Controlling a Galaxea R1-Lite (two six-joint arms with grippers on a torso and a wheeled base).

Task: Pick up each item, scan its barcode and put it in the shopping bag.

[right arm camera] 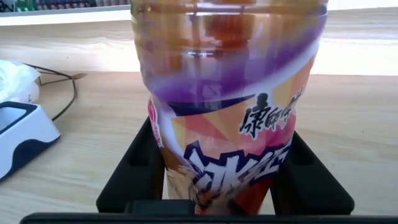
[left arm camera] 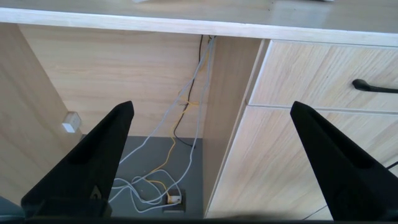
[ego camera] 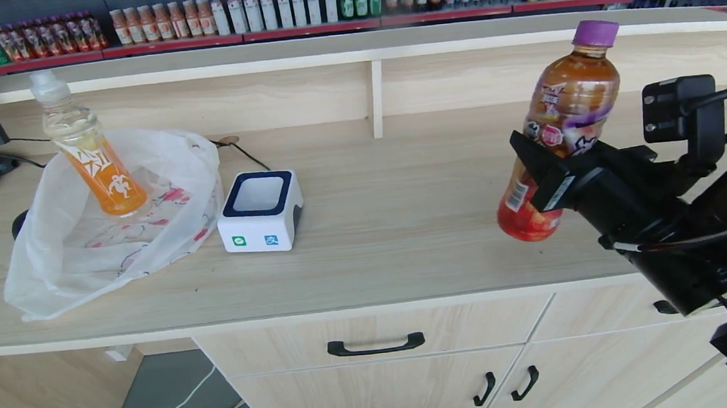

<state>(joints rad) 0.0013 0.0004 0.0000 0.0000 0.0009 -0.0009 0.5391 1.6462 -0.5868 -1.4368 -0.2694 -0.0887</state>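
1. purple-capped bottle (ego camera: 564, 117) is held nearly upright above the right part of the counter (ego camera: 405, 239), clamped low on its body by the right gripper (ego camera: 539, 171).
2. left gripper (left arm camera: 211, 109) is seen below the counter edge, jaws spread wide.
3. scanner (ego camera: 261, 211) is set mid-counter, just beside the shopping bag (ego camera: 63, 266), in which an orange bottle (ego camera: 97, 160) stands tilted.

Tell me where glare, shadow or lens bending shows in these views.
Head view: the back ledge bows, a lens effect; shadows on the counter are faint. Right wrist view: glare streaks the bottle. Left wrist view: the left gripper looks dark against the cabinet.
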